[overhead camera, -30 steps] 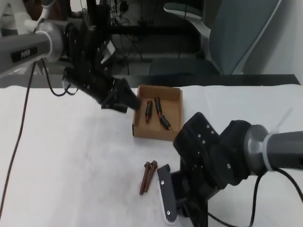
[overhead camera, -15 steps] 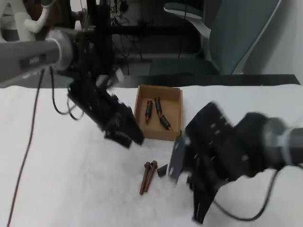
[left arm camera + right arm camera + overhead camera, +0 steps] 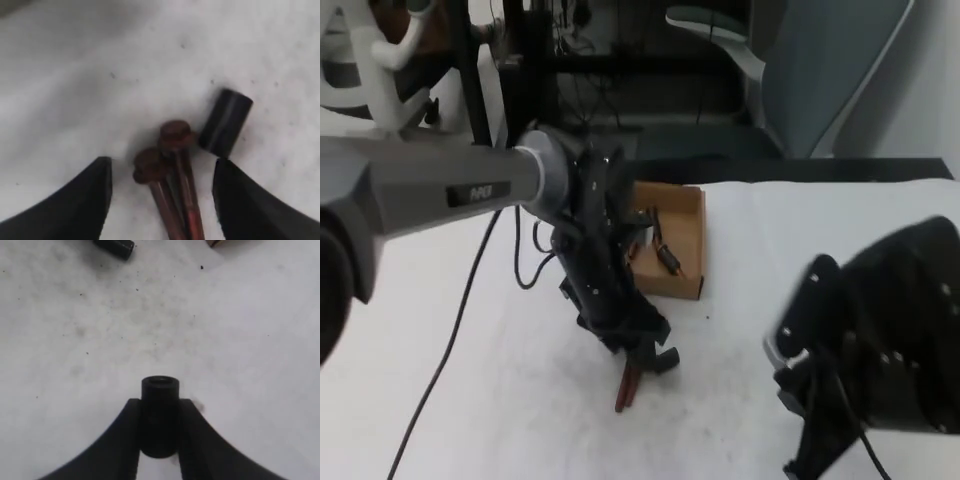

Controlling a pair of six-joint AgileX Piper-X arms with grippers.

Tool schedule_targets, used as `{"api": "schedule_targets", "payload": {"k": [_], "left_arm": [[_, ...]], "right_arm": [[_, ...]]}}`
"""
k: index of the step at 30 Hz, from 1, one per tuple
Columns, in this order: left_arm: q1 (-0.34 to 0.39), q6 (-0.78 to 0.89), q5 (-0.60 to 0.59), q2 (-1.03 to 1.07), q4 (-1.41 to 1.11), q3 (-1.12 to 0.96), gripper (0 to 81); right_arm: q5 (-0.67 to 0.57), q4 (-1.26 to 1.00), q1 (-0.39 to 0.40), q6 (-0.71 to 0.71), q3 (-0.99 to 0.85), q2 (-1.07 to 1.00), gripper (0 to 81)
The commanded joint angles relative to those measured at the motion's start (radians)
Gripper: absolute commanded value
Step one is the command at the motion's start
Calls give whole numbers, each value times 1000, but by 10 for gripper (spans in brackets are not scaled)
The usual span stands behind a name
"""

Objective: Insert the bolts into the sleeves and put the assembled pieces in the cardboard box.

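From above, the left arm covers the heads of the two bolts (image 3: 623, 392). Its wrist view shows them side by side between the fingers of the wide-open left gripper (image 3: 161, 167), with a loose sleeve (image 3: 226, 122) just beside them. The right gripper (image 3: 159, 412) pinches another sleeve (image 3: 160, 387), seemingly upright. Assembled pieces (image 3: 667, 257) lie in the cardboard box (image 3: 692, 210).

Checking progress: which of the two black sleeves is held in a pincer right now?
The sleeve clamped in the right pincer; the other sleeve lies loose on the bench beside the two bolts.
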State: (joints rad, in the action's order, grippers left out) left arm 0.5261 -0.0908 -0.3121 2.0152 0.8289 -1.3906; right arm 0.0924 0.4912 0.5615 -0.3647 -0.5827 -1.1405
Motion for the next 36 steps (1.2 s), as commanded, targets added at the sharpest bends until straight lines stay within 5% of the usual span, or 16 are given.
{"api": "schedule_targets", "payload": {"k": [1,36], "left_arm": [[8,40,65,-21,-58,-2,556],[-65,91,113,-21,58,-2,556]], "right_arm": [[-9,15,-4,7,20,46,6],[-9,-6,-6,2,76,51,6]]}}
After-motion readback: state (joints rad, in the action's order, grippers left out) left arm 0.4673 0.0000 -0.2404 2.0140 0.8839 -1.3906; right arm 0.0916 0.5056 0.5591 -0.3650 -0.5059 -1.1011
